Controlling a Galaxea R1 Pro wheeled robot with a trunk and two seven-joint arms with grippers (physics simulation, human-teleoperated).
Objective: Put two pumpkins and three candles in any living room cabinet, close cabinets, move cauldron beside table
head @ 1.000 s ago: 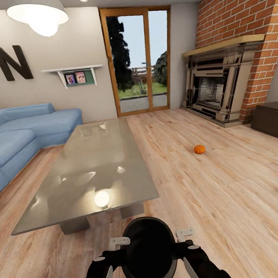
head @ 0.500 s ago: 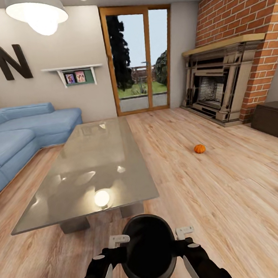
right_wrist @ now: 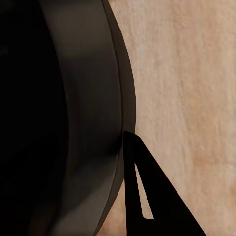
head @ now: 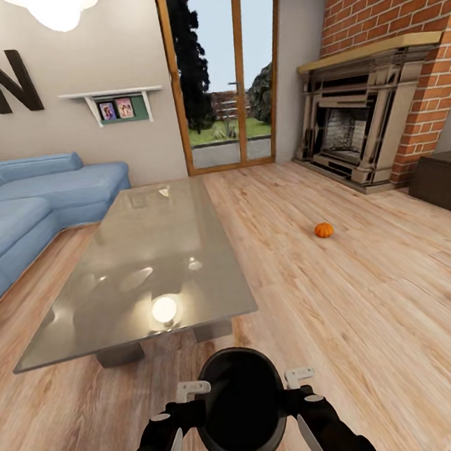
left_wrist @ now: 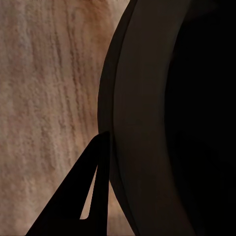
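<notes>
Whole head view has shifted since 0.5 s ago: lamp mostly out at the top, wall letter, shelf and glass door sit higher and a bit left, table edge higher in frame. That is camera motion, not the objects. Arms and cauldron hold the same place in frame as before.

Cauldron sits low centre in the head view, between the two grippers, mouth facing the camera, black inside. Left gripper is against its left flank, right gripper against its right flank, one on each side of the belly. In the left wrist view one dark finger touches the cauldron rim wall; wood floor behind. In the right wrist view one finger likewise meets the cauldron side. Second finger of each hidden, so cannot tell whether either gripper is spread or clamped on the rim.

Table, glossy grey-beige slab top, stands just ahead of the cauldron, slightly left, near but apart. One pumpkin lies on the floor to the right, well apart from cauldron and table, between table and fireplace. Dark cabinet at the right edge, fronts look shut. Blue sofa at left.
</notes>
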